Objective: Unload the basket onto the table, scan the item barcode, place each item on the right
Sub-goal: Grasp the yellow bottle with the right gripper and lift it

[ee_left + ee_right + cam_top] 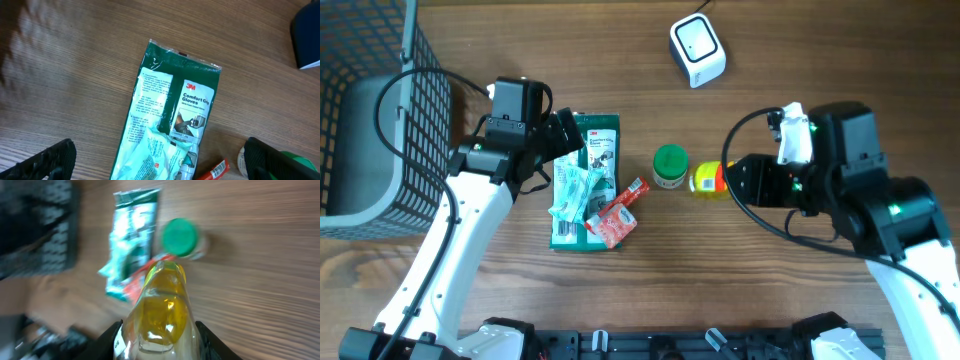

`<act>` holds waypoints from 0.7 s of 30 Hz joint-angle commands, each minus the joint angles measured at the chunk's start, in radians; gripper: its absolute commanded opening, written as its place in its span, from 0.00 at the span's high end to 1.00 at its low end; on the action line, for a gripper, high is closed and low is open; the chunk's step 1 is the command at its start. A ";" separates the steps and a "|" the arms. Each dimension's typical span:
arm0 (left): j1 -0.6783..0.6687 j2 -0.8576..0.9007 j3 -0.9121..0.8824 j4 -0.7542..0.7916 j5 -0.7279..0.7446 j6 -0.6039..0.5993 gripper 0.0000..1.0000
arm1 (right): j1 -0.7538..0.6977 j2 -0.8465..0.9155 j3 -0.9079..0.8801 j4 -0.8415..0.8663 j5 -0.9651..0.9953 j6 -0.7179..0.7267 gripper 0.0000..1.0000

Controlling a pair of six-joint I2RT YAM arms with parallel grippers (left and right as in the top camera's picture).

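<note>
The right gripper (159,336) pinched a yellow bottle (160,297), its fingers pressed against the bottle's sides. From above, the bottle lay just beside the green-capped jar (670,166), near the middle of the table (840,60). It was held up off the wood. The scanner (697,50) stood well apart, toward the far edge. The left gripper (162,162) hung spread wide over the gloves pack (176,107), holding nothing.

The step in hand looked like carrying the bottle to the scanner. To do it well, the arm should lift clear of the jar first, so the cap was not knocked, then head for the scanner's window. A barcode showed on the bottle's upper side in the overhead view, though the wrist picture was blurred. The wrist would likely need to roll the bottle slowly before the window until a code faced it. On a smooth round body, a steady pace would guard against slipping
</note>
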 commanded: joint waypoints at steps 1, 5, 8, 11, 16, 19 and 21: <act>0.005 -0.002 0.000 0.002 -0.010 0.008 0.00 | -0.004 -0.008 -0.004 0.005 -0.308 -0.062 0.96; 0.005 -0.002 0.000 0.002 -0.010 0.008 0.00 | -0.004 -0.003 -0.082 0.048 -0.521 -0.094 0.96; 0.005 -0.002 0.000 0.002 -0.010 0.008 0.00 | -0.004 -0.003 -0.148 0.097 -0.658 -0.160 0.96; 0.005 -0.002 0.000 0.002 -0.010 0.008 0.00 | -0.004 -0.003 -0.220 0.144 -0.814 -0.238 0.96; 0.005 -0.002 0.000 0.002 -0.010 0.008 0.00 | -0.004 -0.003 -0.298 0.199 -0.869 -0.249 0.96; 0.005 -0.002 0.000 0.002 -0.010 0.008 0.00 | -0.004 -0.003 -0.298 0.200 -0.869 -0.248 0.96; 0.005 -0.002 0.000 0.002 -0.010 0.008 0.00 | -0.004 -0.003 -0.298 0.200 -0.869 -0.249 0.96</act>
